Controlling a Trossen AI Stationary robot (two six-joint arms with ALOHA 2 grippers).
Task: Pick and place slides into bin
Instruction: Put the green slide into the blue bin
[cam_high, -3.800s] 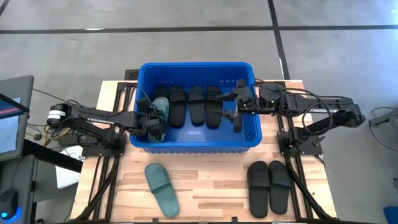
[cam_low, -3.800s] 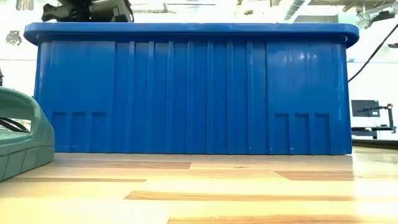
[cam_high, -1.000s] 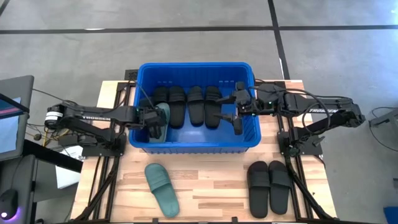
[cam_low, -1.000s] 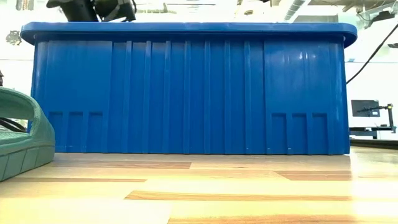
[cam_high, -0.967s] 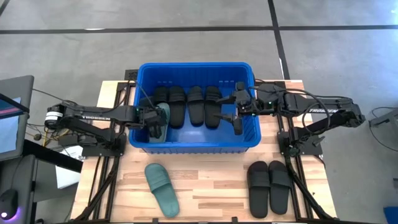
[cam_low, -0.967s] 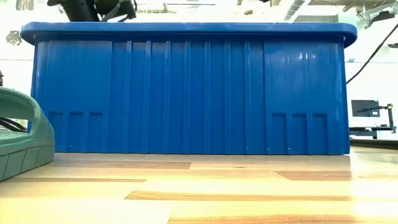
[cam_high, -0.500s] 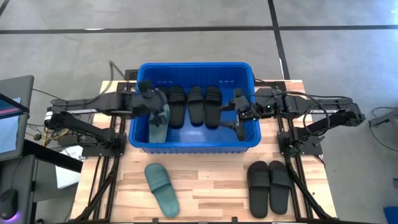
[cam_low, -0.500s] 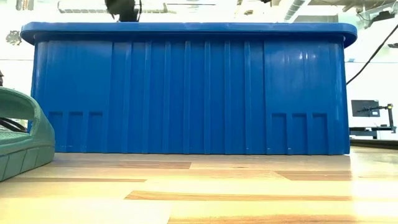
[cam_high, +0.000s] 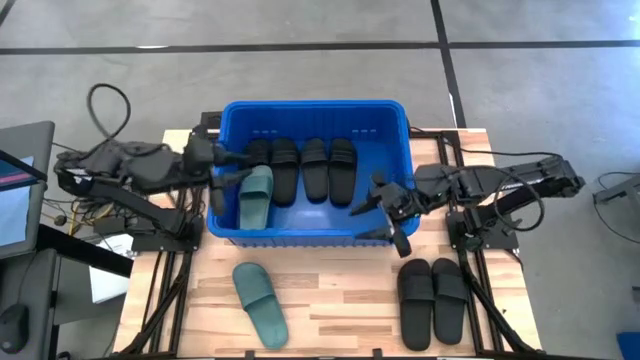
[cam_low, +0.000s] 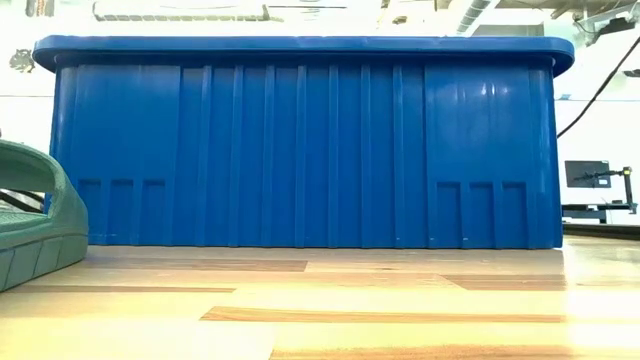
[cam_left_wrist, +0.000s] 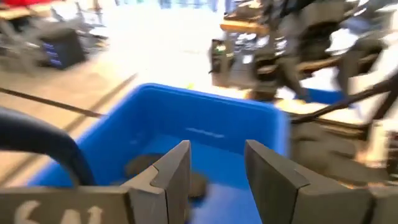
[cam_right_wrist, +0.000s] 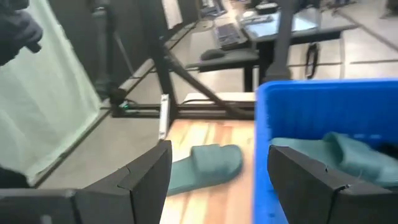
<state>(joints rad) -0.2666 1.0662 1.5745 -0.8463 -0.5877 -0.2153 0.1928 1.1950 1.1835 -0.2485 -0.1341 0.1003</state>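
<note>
From overhead I see the blue bin (cam_high: 314, 170) holding a green slide (cam_high: 255, 196) at 9 o'clock and four black slides (cam_high: 315, 168) beside it. My low camera shows only the bin's ribbed wall (cam_low: 305, 145) and a green slide's edge (cam_low: 35, 215) on the table (cam_low: 320, 300); the contents are hidden there. Another green slide (cam_high: 259, 302) lies at 7 o'clock of the bin, a black pair (cam_high: 432, 297) at 5 o'clock. My left claw (cam_high: 232, 168) has pulled back to the bin's 9 o'clock rim, spread and empty; the green slide it carried a second ago now lies inside. My right claw (cam_high: 385, 212), spread and empty, has withdrawn to the 4 o'clock corner. The left wrist picture is blurred.
</note>
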